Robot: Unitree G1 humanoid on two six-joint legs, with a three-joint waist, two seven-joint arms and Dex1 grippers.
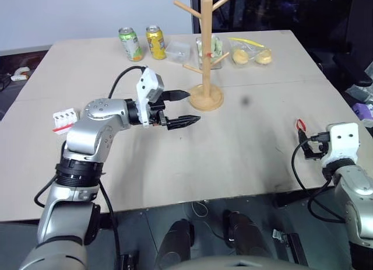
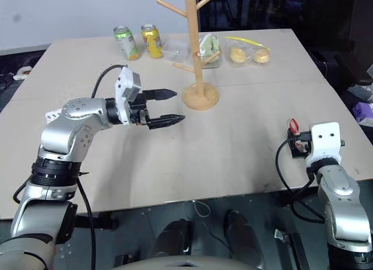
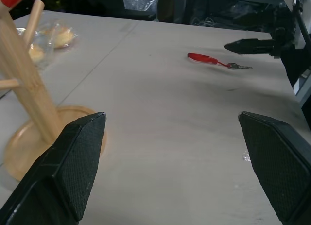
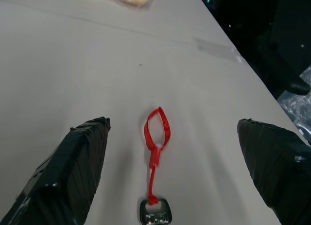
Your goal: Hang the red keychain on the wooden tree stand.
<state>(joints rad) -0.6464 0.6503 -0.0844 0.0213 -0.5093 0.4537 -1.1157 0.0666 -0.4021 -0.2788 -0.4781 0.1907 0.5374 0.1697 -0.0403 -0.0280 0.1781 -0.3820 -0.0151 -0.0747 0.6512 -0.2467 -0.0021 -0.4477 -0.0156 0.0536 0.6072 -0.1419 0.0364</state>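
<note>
Keychain (image 4: 156, 152) lies flat on the bench (image 1: 233, 147) at the right edge of the head views, directly ahead of the right gripper (image 4: 172, 176), between its two wide-apart fingers. Its long axis runs along the gripper's pointing line: key nearest, red loop farthest. The right arm is much nearer. The left gripper (image 1: 178, 109), fingers also spread and empty, hovers mid-frame beside the stand (image 1: 206, 60), well apart from the keychain. It looks thin, limp and small.
</note>
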